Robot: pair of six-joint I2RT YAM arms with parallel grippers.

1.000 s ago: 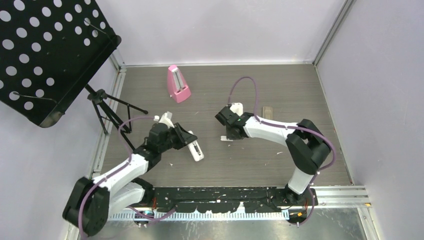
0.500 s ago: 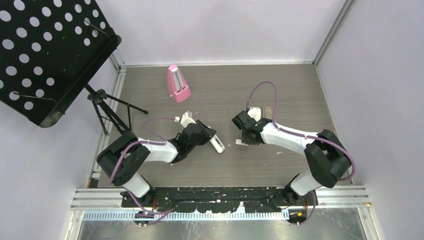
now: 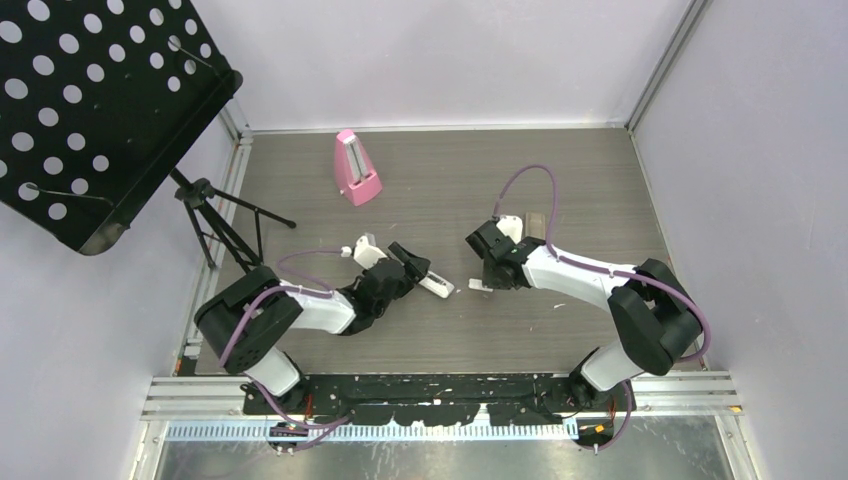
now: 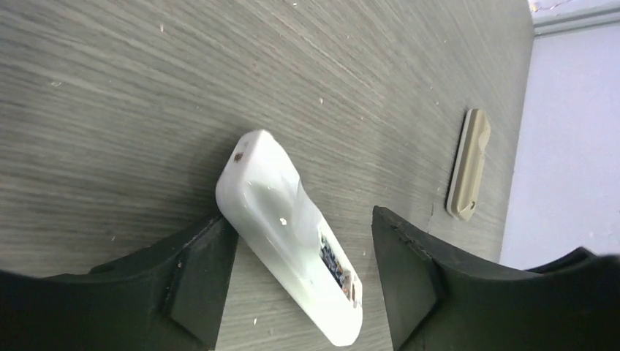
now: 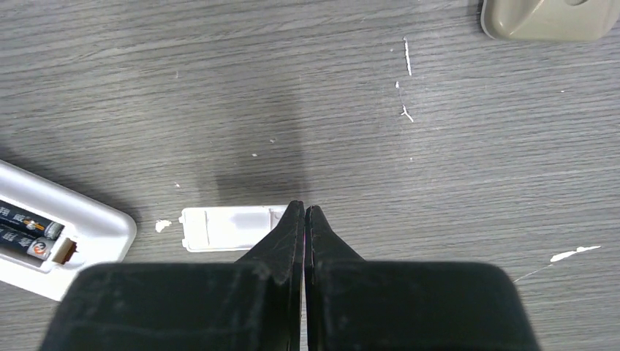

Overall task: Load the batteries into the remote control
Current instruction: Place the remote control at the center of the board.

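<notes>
1. Scanning the top view: the left claw [image 3: 415, 268] sits spread around the white plastic remote control [image 3: 433, 285] mid-table. The right claw [image 3: 487, 280] is just beside it, over the small flat white battery cover [image 3: 479, 288]. The pink metronome [image 3: 357, 168] is well apart at the back and the black perforated music stand [image 3: 90, 110] hangs over the left edge. The bare grey wood-grain table [image 3: 450, 180] gives free room all round.
2. Left wrist: jaws wide, nothing gripped. The remote lies loose between them, one finger touching its side and the other apart. Risk: pulling away at a slant drags or spins the remote. The slim beige plastic piece [image 4: 468, 164] lies near the far wall, apart.
3. Right wrist: jaws pinched together, empty, tips at the cover's edge. Two dark cylindrical batteries [image 5: 25, 223] sit in the remote's open bay; no blue one seen. Risks: shut tips skid the thin cover away, or a bump on the remote pops the cells out. Open table right and ahead.
</notes>
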